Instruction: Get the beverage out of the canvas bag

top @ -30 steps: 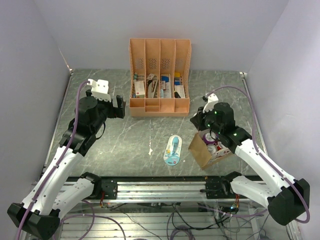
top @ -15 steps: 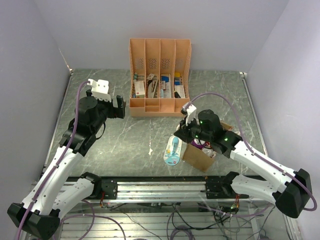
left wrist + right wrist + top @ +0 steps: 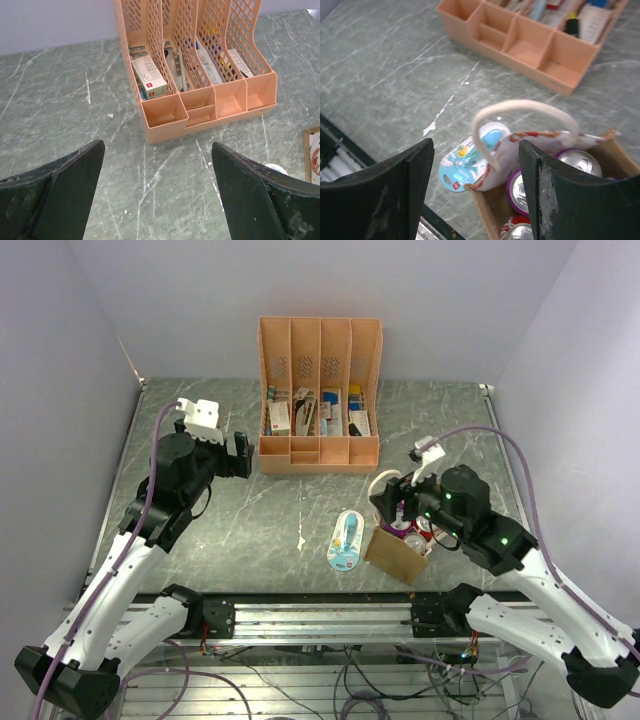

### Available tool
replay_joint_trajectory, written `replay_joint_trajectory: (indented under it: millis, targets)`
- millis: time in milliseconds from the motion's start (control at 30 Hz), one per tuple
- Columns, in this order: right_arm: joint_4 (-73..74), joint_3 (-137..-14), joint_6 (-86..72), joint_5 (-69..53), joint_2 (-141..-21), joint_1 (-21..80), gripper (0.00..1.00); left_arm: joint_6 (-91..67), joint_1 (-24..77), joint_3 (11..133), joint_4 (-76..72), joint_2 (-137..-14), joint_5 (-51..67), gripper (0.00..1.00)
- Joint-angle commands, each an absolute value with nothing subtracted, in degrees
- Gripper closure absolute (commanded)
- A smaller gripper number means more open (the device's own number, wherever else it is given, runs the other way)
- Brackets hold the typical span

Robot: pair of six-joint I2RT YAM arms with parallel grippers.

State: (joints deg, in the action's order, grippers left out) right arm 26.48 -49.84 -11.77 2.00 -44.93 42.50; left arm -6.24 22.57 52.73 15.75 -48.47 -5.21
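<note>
Between pale walls [image 3: 320, 290], marbled table [image 3: 260, 520], bag [image 3: 395, 552].

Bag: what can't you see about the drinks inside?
- Cans: right wrist view shows only their tops; the bag walls hide the labels.
- Can count: that view's bottom edge cuts the bag; from above, the right gripper partly covers its mouth.
- Print: left wrist view's right edge cuts it off.
</note>
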Motion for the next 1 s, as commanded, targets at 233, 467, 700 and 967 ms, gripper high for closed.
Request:
replay_joint_trajectory:
  millis: [233, 467, 700, 967]
  targets:
    - [46.4, -53.8, -33.2, 48.7, -39.7, 42.8, 0.31, -6.4, 22.0, 53.3, 14.2, -48.0, -2.9, 0.02]
    - [51.7, -52.5, -44.6, 47.5, -44.5, 42.8, 0.34, -6.4, 22.0, 53.3, 14.3, -48.1, -3.0, 0.02]
    - [45.9, -48.6, -43.1, 42.0, -49.0, 42.2, 0.37, -6.3, 21.9, 53.2, 14.4, -48.2, -3.4, 0.02]
    - [37.2, -47.2, -33.1, 31.4, -54.0, 35.5, 0.39, -6.3, 22.0, 53.3, 14.5, -48.2, -3.8, 0.02]
